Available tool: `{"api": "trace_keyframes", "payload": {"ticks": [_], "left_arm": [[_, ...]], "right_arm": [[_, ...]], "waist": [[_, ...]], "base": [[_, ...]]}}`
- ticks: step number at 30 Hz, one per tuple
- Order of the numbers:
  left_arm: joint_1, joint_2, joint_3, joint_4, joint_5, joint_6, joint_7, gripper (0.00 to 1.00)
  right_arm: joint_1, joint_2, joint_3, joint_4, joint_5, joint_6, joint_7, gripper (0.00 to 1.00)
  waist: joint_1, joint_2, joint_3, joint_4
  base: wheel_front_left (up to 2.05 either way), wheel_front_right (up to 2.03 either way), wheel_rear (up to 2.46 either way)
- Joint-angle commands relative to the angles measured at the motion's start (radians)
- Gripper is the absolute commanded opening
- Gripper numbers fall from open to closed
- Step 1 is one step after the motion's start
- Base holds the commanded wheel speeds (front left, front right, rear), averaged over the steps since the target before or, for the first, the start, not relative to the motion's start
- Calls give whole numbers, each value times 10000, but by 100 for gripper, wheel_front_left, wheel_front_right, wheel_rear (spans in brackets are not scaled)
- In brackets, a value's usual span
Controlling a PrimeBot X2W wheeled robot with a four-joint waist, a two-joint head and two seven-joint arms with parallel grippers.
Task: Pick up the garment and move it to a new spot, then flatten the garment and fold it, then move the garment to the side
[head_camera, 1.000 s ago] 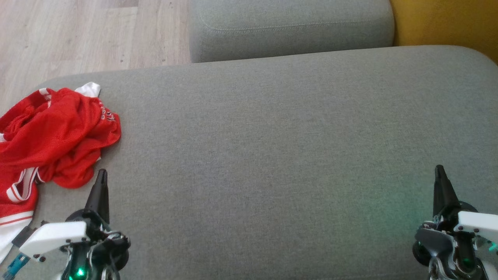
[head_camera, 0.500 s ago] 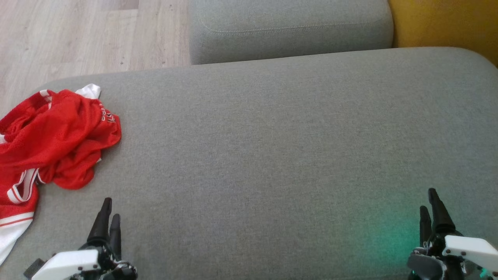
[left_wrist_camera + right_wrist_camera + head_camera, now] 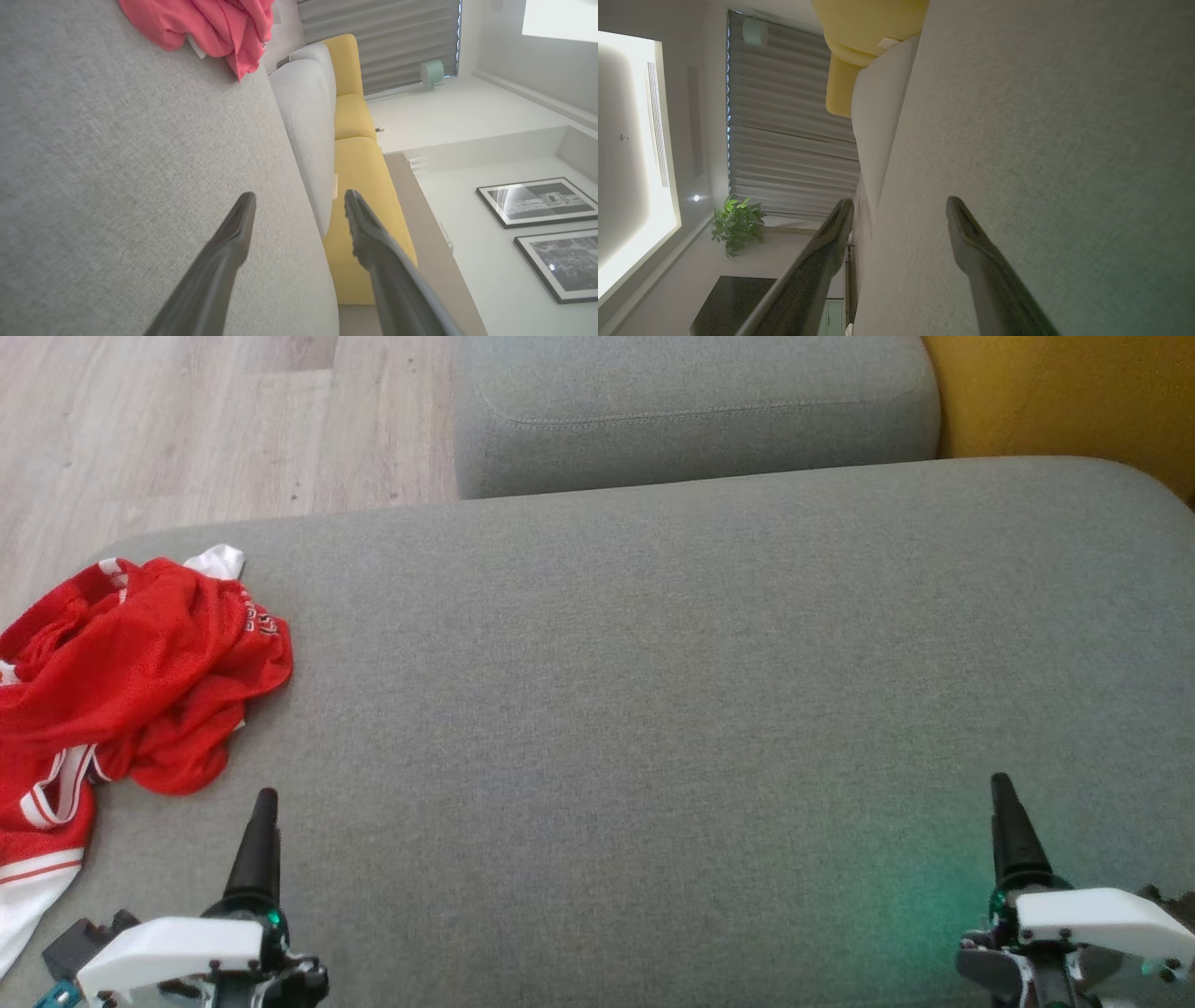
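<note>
We find the red garment (image 3: 131, 663) crumpled at the left end of the grey sofa seat (image 3: 653, 663), its white-trimmed part reaching the seat's near-left edge, possibly over it. Left gripper (image 3: 300, 199): fingers spread, holding nothing, near the garment but clear of it. Right gripper (image 3: 900, 204): likewise spread and empty, well apart at the seat's right.

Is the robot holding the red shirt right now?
No, the red jersey lies crumpled on the grey cushion, apart from the open left gripper.
</note>
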Motion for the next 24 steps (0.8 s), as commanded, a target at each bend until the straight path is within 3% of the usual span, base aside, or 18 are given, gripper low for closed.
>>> {"api": "trace_keyframes", "payload": {"ticks": [1,24], "left_arm": [[-190,100,-11,-499,530,-14,-121,100],[287,283,-506,-1372,3504,336,-765,100]], "right_arm": [[-507,-49,220,-441,-516,-2,-137,100],[-483,-75,1300,-826,-3390,-3,-787,100]], "waist": [[0,0,-31,7],[0,0,-273,103]], "base": [[0,0,0],[0,0,0]]}}
